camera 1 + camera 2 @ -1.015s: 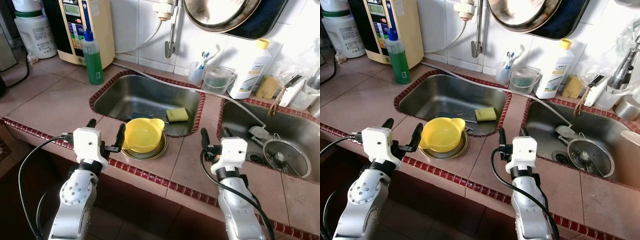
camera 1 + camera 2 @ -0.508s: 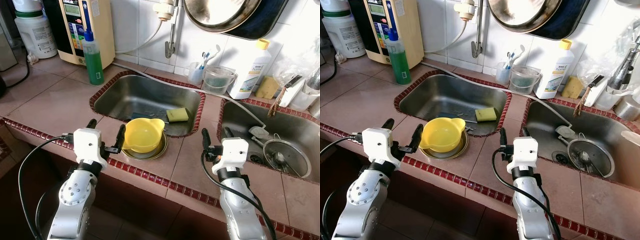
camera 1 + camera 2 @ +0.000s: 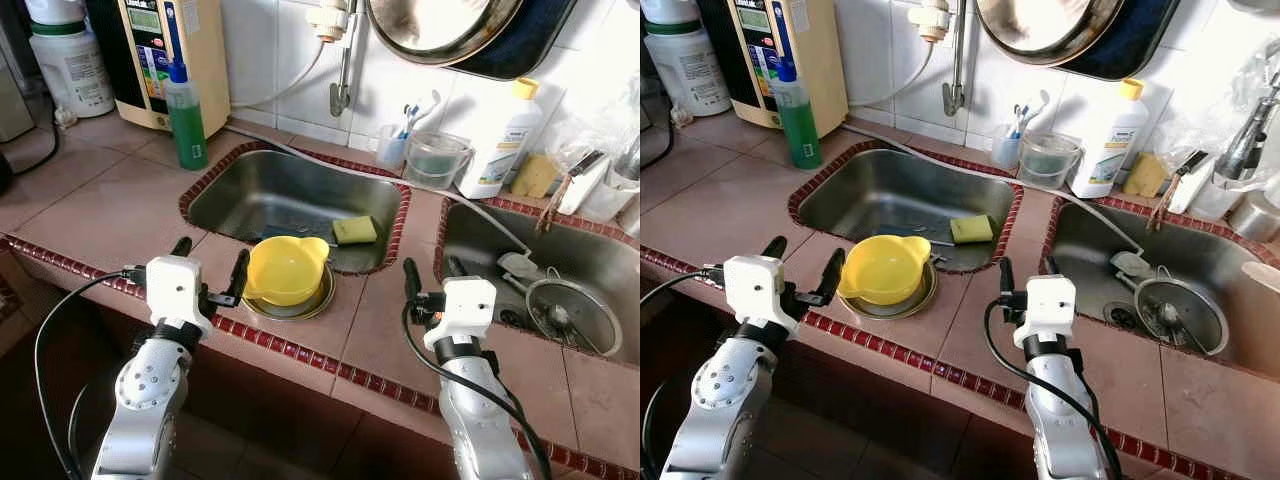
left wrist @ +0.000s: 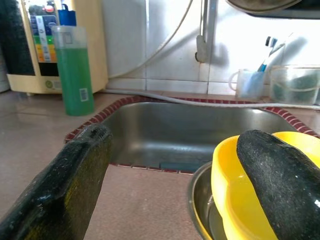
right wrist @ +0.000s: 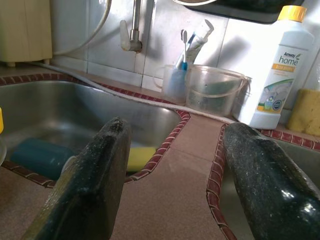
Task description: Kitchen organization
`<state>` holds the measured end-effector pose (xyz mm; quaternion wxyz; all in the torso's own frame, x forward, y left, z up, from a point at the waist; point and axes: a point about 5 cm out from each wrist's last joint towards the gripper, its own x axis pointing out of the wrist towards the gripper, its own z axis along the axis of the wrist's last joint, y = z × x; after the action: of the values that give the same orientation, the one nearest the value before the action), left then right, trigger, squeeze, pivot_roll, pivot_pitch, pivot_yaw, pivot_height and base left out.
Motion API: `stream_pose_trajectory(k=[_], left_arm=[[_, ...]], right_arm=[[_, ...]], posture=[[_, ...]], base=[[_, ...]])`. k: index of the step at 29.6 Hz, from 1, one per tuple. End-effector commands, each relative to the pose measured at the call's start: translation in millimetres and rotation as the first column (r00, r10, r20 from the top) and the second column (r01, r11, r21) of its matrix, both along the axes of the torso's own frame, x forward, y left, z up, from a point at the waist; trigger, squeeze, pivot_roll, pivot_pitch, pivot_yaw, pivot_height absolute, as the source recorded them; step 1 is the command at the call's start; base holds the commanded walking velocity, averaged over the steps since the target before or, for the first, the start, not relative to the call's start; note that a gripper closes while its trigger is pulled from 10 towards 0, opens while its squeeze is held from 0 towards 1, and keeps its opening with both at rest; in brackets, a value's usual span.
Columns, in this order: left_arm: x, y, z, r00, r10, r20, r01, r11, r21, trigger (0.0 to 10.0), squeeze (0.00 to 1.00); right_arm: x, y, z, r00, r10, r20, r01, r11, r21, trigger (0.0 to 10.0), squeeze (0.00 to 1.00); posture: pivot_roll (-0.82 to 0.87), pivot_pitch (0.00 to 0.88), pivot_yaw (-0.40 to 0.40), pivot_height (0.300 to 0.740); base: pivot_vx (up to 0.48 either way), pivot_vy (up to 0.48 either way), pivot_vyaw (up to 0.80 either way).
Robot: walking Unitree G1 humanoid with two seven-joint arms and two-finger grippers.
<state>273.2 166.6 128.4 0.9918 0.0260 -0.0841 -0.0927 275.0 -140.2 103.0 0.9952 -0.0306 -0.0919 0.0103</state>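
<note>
- Yellow bowl (image 3: 286, 268): sits in a metal dish (image 3: 318, 300) on the tiled surface (image 3: 100, 210), at the near rim of the left sink (image 3: 290, 190).
- Left end effector (image 3: 210, 270): released, jaws spread; the bowl lies just to its right, touching or nearly touching the right finger. Nearer arm.
- Right end effector (image 3: 430, 272): released, empty, well apart from the bowl.
- Count: one bowl, one dish, two sponges (image 3: 354, 229), two sinks.

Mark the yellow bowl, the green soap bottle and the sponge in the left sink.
yellow bowl (image 3: 285, 272), left eye view, on its inner floor.
green soap bottle (image 3: 186, 118), left eye view, on the middle of its body.
sponge (image 3: 354, 230), left eye view, on its yellow top face.
</note>
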Motion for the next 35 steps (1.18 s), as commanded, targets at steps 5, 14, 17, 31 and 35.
stream_pose_trajectory(k=[5,14,17,31,35], left_arm=[[0.8,-1.7,-4,0.999,-0.015,-0.041,0.013,0.999,-0.04,10.0,0.0],[0.1,9.2,-6,1.0,0.001,-0.03,-0.001,1.0,-0.004,10.0,0.0],[-0.7,15.7,-5,0.999,0.029,-0.032,-0.029,1.0,-0.006,10.0,0.0],[-31.4,32.2,-28,0.982,0.132,-0.132,-0.134,0.991,-0.01,10.0,0.0],[-35.6,33.2,-28,0.981,0.141,-0.137,-0.145,0.989,-0.017,10.0,0.0]], right_arm=[[-2.7,-2.7,-1,1.0,-0.009,-0.003,0.009,1.0,0.001,10.0,0.0],[-1.1,-3.0,0,1.0,-0.007,-0.001,0.007,1.0,-0.001,10.0,0.0],[-1.2,-3.7,0,1.0,-0.009,0.001,0.009,1.0,-0.002,10.0,0.0],[-6.2,-4.6,-2,1.0,-0.021,-0.006,0.021,1.0,0.006,10.0,0.0],[-5.4,-4.6,-3,1.0,-0.019,-0.007,0.019,1.0,0.007,10.0,0.0]], posture=[[-0.19,0.02,-0.043,0.74],[-0.2,0.018,-0.042,0.74],[-0.2,0.019,-0.039,0.74],[-0.2,0.033,-0.031,0.74],[-0.19,0.029,-0.036,0.74]], base=[[0.0,0.0,0.0],[0.0,0.0,0.0],[0.0,0.0,0.0],[0.0,0.0,0.0],[0.0,0.0,0.0]])
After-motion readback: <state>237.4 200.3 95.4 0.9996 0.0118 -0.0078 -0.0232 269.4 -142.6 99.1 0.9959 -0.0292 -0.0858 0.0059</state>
